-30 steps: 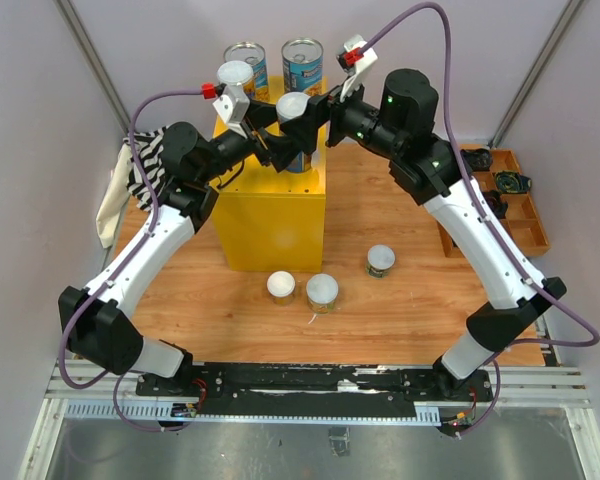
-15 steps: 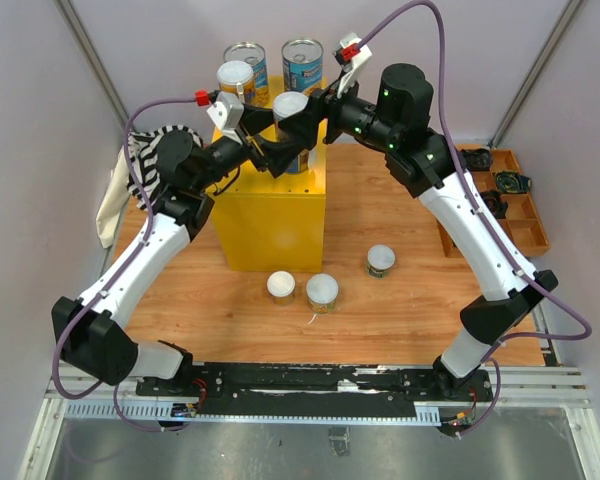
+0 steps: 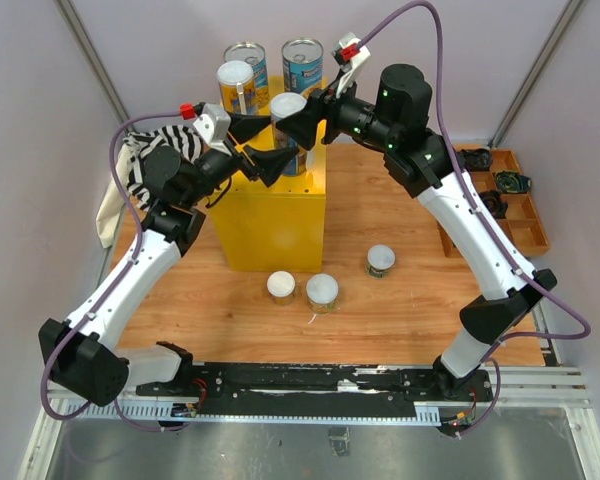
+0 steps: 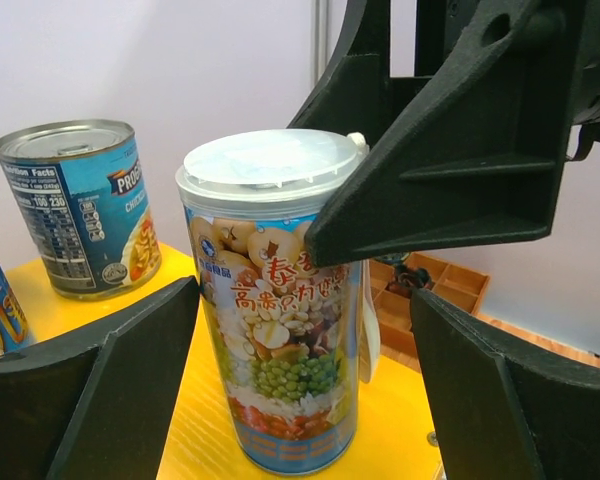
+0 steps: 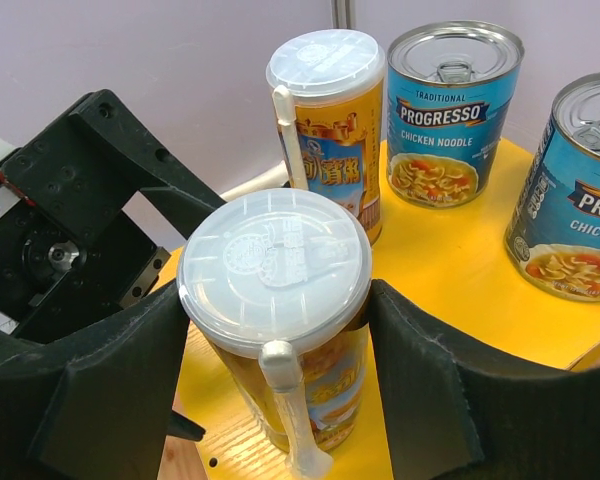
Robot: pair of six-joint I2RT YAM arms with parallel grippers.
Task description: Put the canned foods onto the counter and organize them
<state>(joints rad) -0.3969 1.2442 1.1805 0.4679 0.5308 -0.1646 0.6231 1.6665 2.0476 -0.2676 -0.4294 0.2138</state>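
On the counter (image 3: 275, 222), left fingers (image 4: 100, 395) released the can (image 4: 280, 340).

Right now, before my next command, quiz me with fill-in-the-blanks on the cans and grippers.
The wooden tabletop in front of the yellow box holds ___ cans.
The two cans at the back of the box have ___ labels.
The right gripper is shut on the nearer tall can, whose lid is ___.
The left gripper is ___, clear of that can.
Missing words: three; blue; white; open.
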